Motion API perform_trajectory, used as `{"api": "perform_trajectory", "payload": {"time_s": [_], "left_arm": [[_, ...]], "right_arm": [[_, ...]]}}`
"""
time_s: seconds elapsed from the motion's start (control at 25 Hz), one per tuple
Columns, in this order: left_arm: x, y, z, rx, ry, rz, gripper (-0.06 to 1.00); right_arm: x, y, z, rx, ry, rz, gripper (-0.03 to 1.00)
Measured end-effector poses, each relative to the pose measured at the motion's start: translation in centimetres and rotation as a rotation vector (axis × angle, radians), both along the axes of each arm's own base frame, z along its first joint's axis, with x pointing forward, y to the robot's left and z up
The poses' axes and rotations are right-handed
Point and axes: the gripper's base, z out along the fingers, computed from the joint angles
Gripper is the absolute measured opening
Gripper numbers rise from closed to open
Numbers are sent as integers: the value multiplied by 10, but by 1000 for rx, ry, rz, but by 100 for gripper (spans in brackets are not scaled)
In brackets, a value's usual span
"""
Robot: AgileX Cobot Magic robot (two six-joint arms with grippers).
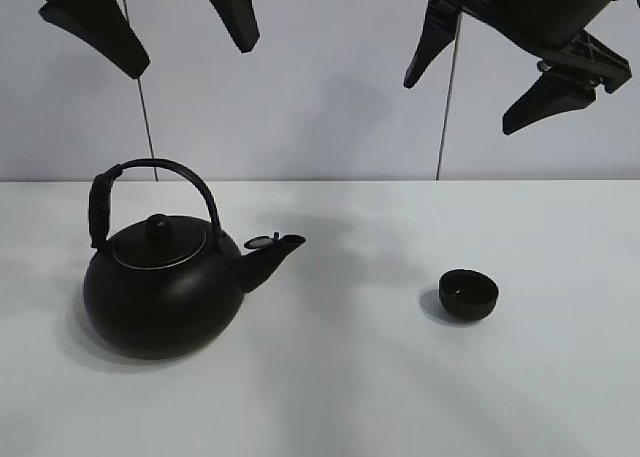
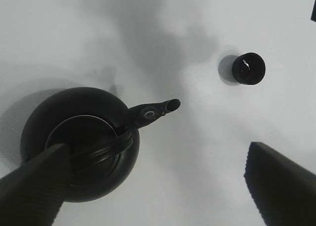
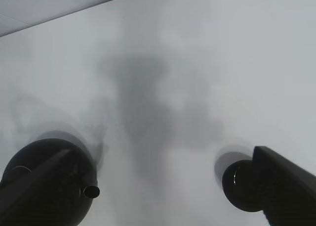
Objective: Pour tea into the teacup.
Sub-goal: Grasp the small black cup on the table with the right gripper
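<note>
A big round black kettle (image 1: 160, 292) with an arched handle stands on the white table at the left, spout pointing right. The small black teacup (image 1: 468, 294) stands upright to its right, apart from it. My left gripper (image 1: 165, 22) hangs open high above the kettle. My right gripper (image 1: 490, 77) hangs open high above the cup. In the left wrist view the kettle (image 2: 81, 142) and cup (image 2: 249, 68) show between the open fingers (image 2: 281, 186). In the right wrist view the kettle (image 3: 47, 184) and cup (image 3: 242, 186) sit behind the fingers (image 3: 289, 184). No tea stream shows.
The white table (image 1: 350, 397) runs to a pale back wall (image 1: 330, 77) with two thin vertical seams. Nothing else stands on the table.
</note>
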Motion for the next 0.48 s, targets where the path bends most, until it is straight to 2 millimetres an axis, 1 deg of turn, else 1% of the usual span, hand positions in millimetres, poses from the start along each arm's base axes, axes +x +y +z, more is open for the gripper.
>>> {"api": "perform_trajectory", "payload": {"time_s": [0.28, 0.4, 0.48], "left_arm": [[0, 0, 0, 0, 0, 0, 69], [0, 0, 0, 0, 0, 0, 69], [0, 0, 0, 0, 0, 0, 69]], "right_arm": [[0, 0, 0, -9, -4, 14, 66], [-2, 0, -2, -60, 2, 91, 66], [-5, 1, -11, -120, 56, 162, 66]]}}
